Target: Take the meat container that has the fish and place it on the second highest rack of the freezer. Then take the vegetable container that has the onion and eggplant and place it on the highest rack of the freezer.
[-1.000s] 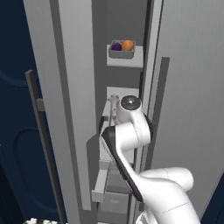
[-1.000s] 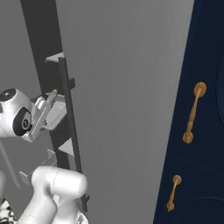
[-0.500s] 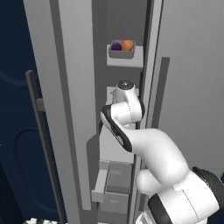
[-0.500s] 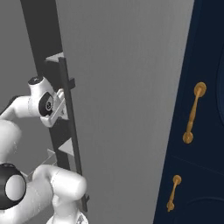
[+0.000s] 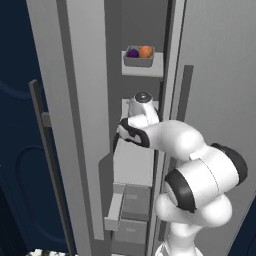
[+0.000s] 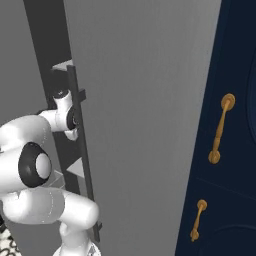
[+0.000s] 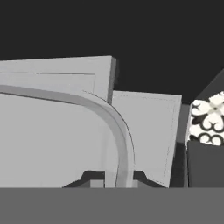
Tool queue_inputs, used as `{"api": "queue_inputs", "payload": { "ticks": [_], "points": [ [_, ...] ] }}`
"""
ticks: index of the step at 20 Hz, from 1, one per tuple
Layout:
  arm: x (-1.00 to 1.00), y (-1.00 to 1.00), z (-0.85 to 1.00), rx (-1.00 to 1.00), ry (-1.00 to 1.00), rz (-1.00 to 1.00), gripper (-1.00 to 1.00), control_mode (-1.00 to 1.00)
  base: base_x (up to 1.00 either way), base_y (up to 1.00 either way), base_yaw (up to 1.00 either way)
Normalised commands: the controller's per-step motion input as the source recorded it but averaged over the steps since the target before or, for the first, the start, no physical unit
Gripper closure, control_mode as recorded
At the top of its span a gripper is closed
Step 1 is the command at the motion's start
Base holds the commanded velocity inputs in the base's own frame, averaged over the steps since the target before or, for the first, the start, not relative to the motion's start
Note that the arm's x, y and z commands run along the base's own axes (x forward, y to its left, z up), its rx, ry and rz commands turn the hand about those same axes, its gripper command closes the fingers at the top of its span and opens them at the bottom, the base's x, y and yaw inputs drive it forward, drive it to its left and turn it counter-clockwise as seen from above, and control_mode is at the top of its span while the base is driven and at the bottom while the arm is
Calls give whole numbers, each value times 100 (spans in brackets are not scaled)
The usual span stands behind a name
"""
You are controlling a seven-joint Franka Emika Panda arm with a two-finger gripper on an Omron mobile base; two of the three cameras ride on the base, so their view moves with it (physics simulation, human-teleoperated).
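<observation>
The freezer (image 5: 85, 100) stands open. On its highest rack (image 5: 142, 71) sits the vegetable container (image 5: 138, 61), holding the purple eggplant (image 5: 132, 52) and the orange onion (image 5: 145, 51). My wrist (image 5: 142, 99) reaches into the freezer just under that rack, and it covers the rack below. In the hand view my gripper (image 7: 118, 179) looks down over grey freezer surfaces. Its dark fingertips (image 7: 94, 177) stand apart, with a curved grey band passing between them. The gripper holds the meat container by its rim.
Grey drawers (image 5: 132, 200) stick out below the racks. The freezer door, with its long bar handle (image 5: 47, 165), stands open on the left. Navy cabinets with gold handles (image 6: 220, 130) lie to the right. Patterned floor (image 7: 210, 118) shows beyond the drawers.
My arm has folded back, so the elbow now bulges toward the cameras, and the wrist has risen a little closer to the top rack. The vegetable container has stayed on the highest rack.
</observation>
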Motion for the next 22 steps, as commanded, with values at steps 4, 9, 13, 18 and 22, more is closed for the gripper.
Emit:
{"api": "queue_inputs", "payload": {
  "ticks": [4,9,13,18,22],
  "points": [
    [100,0,0,0,3,-5,100,-100,0,0,0],
    [100,0,-8,0,4,-4,-100,-100,0,0,0],
    [-18,0,-6,0,0,-1,-100,-100,0,0,0],
    [-100,17,9,0,-11,-17,-100,-100,0,0,0],
    [-100,3,31,6,-17,-9,-100,-100,0,0,0]
  ]
}}
